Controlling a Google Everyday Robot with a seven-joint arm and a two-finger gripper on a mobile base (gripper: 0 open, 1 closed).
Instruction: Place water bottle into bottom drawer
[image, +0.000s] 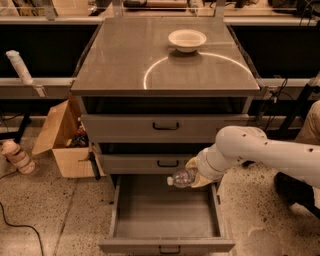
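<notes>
Gripper (194, 176) clamped on water bottle (181, 178), hanging over the rear right part of the open bottom drawer (160, 212), just in front of the middle drawer (150, 164). Bottle lies roughly horizontal, long axis along the drawer's width, white cap pointing away from the wrist toward the drawer's centre. Drawer floor is straight below the gripper, so my read is the next move is a plain descent, then release. Bottle's base end is hidden by the fingers. Clearance above the floor can't be judged. Arm covers part of the right drawer wall.
</notes>
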